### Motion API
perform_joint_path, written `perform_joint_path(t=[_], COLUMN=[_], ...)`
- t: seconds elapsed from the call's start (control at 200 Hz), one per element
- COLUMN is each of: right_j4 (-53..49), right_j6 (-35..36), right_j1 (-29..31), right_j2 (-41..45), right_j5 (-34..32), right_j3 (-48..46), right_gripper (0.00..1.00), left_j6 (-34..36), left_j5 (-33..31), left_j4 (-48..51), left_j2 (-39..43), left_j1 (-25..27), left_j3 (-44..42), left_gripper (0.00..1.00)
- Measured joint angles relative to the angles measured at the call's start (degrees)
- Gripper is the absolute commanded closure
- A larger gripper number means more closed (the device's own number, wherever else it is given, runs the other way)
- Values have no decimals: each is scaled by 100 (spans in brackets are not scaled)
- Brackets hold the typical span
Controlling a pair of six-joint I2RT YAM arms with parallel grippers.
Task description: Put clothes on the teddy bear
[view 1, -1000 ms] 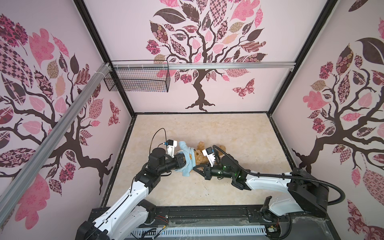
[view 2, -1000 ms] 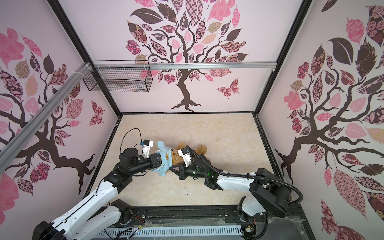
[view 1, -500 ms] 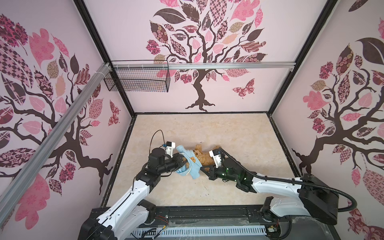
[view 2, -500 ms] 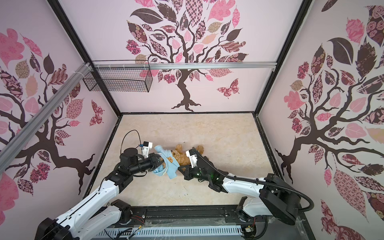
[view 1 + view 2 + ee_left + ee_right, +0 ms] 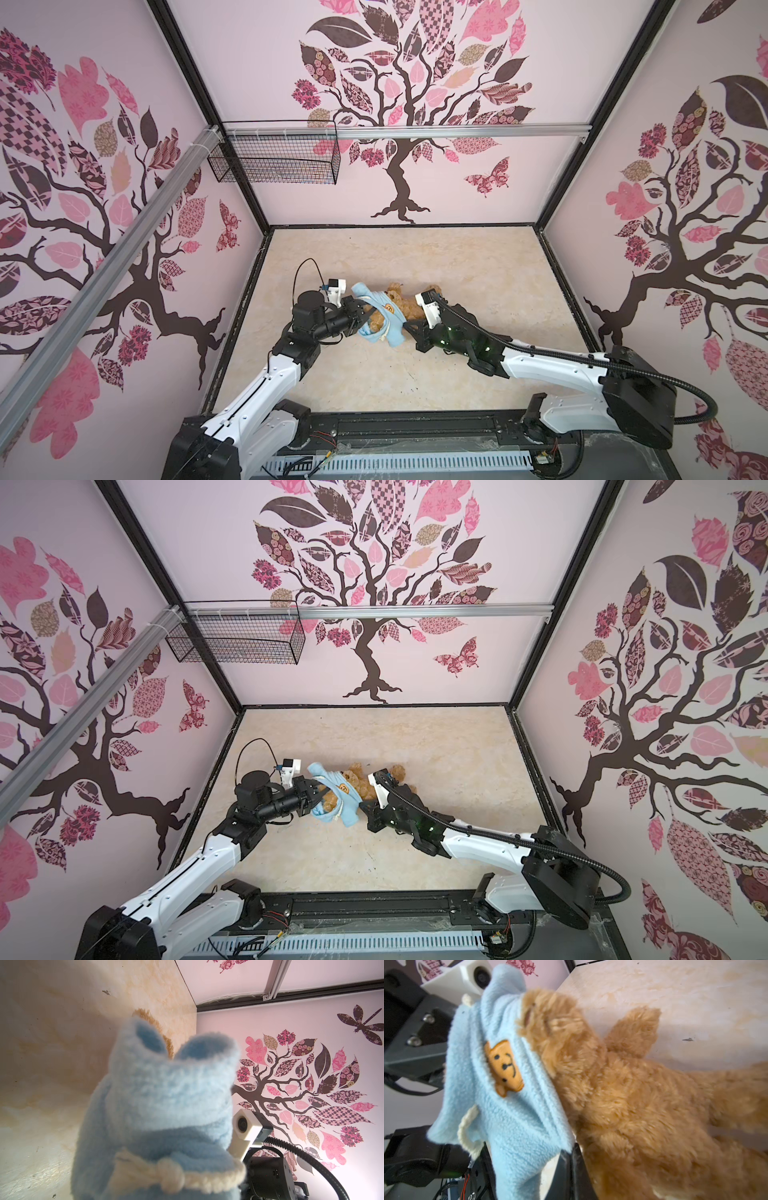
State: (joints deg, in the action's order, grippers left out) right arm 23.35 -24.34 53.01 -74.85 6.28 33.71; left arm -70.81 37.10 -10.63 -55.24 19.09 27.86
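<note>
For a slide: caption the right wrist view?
Right gripper pinches the blue shirt stretched against the head of the teddy bear.

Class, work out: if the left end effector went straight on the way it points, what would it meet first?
The shirt gripped by the left end effector; behind it, probably the bear's head.

The bear [image 5: 409,308] [image 5: 368,791] [image 5: 633,1105], golden-brown and shaggy, is lying near the middle of the bench [image 5: 457,257], with its head pointing left and its legs right in both top views. A light-blue fleece shirt [image 5: 384,318] [image 5: 347,802] [image 5: 508,1109] [image 5: 162,1105] is stretching across its head end, while its belly and stubby limbs are showing bare.
</note>
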Motion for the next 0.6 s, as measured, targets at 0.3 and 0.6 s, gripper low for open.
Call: perform_joint_path(t=[0.3, 0.6], right_j4=[1139, 1694], right_j6=[142, -245], right_j1=[-11, 15], right_j2=[-437, -841], right_j5=[916, 1364], right_j3=[-343, -645], right_gripper=[92, 75], left_j6=[-96, -212], left_j5=[-330, -782], left_j4=[133, -111], left_j2=[15, 68], left_j1=[96, 319], left_j3=[-76, -79], left_gripper=[100, 100])
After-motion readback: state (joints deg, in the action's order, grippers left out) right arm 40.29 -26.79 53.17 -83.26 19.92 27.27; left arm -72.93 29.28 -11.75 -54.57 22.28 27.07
